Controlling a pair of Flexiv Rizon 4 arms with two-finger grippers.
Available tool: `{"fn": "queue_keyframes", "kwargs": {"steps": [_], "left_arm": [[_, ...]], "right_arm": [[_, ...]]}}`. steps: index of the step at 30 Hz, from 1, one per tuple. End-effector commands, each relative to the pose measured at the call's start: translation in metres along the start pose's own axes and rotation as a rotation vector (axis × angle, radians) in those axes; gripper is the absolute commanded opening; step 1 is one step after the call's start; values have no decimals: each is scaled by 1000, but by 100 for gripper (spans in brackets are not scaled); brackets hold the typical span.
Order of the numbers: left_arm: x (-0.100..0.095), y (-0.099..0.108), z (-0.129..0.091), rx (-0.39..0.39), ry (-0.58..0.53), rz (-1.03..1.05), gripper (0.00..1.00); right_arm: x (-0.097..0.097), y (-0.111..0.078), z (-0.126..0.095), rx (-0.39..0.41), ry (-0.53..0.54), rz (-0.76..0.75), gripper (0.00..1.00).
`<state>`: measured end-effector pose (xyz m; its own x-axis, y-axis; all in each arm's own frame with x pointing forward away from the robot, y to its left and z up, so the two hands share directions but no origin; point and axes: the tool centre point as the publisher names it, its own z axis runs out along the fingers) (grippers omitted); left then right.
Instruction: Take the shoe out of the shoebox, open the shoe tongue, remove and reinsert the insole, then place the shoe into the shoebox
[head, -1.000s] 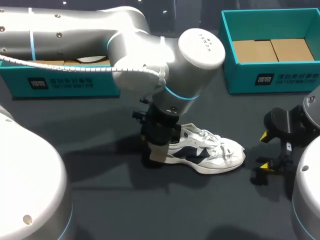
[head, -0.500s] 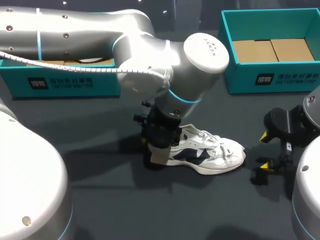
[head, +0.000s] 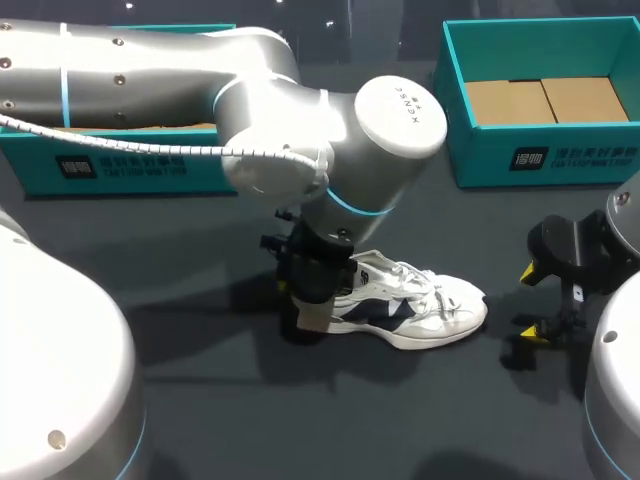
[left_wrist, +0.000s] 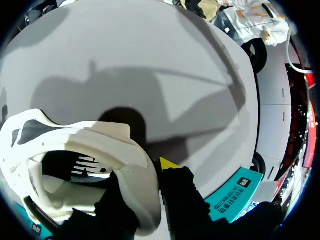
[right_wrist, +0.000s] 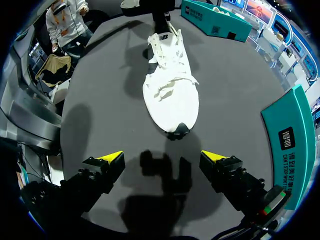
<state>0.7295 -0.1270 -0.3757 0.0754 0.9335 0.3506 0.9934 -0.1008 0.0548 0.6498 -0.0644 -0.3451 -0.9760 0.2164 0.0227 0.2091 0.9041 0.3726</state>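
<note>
A white and navy shoe (head: 415, 305) lies on its sole on the dark table, toe towards my right arm. My left gripper (head: 305, 305) comes down on its heel. In the left wrist view the white heel wall (left_wrist: 135, 165) stands pinched between the two dark fingers, one inside the shoe and one outside with its yellow tip (left_wrist: 167, 164) showing, so the left gripper (left_wrist: 150, 177) is shut on the shoe's heel. My right gripper (head: 540, 300) stands open a little past the toe. In the right wrist view the shoe (right_wrist: 170, 85) lies ahead of the open right gripper (right_wrist: 164, 157).
A teal shoebox (head: 540, 160) with a cardboard floor stands at the back right. A second teal box (head: 120, 165) sits at the back left, partly behind my left arm. Bare table lies in front of the shoe.
My left arm has shifted a little to the left and drawn the shoe slightly that way by its heel. The right arm has stayed where it was.
</note>
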Motion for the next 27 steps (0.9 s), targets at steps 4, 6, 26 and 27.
{"fn": "queue_keyframes", "kwargs": {"steps": [4,6,26,27], "left_arm": [[8,2,-6,-16,-31,8,49],[11,3,-12,-13,-51,13,87],[80,-38,-110,221,-338,-45,100],[80,-38,-110,221,-338,-45,100]], "right_arm": [[2,-1,-1,0,-3,0,100],[2,-1,-1,0,-3,0,100],[2,-1,-1,0,-3,0,100],[2,-1,-1,0,-3,0,100]]}}
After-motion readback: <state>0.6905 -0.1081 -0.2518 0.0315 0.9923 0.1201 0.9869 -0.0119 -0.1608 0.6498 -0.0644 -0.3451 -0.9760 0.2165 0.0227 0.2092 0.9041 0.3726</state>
